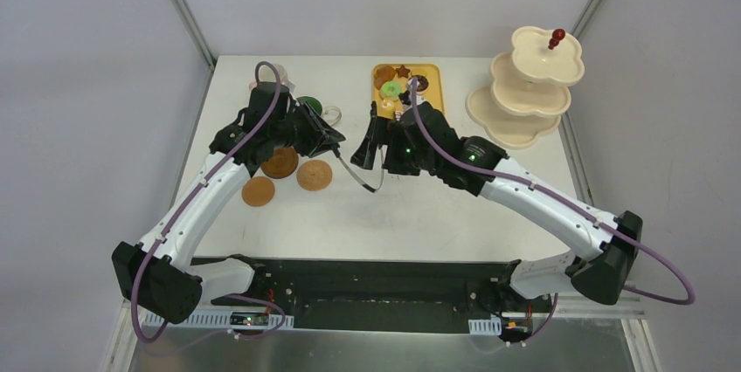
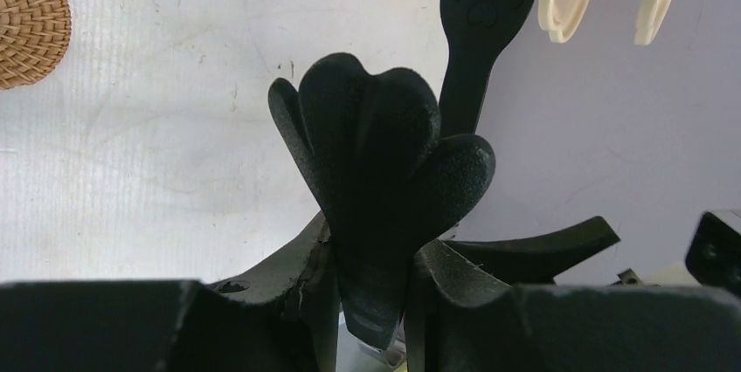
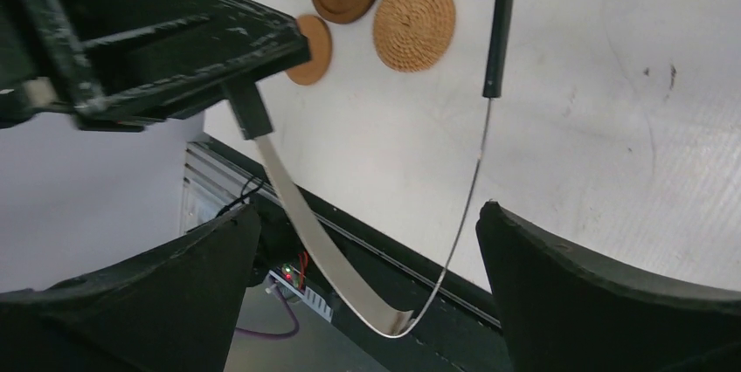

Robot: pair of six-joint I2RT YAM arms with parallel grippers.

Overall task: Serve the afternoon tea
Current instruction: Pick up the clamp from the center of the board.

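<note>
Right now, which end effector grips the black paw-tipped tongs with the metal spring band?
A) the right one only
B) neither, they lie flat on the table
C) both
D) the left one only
D: the left end effector is clamped on the black paw-tipped tongs, while the right end effector has its jaws wide apart, clamping nothing.

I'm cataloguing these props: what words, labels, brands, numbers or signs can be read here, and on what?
None: no writing shows on the tongs, the coasters, the tray or the tiered stand.
The tongs' tip bears only a moulded paw-pad pattern, not text.
</note>
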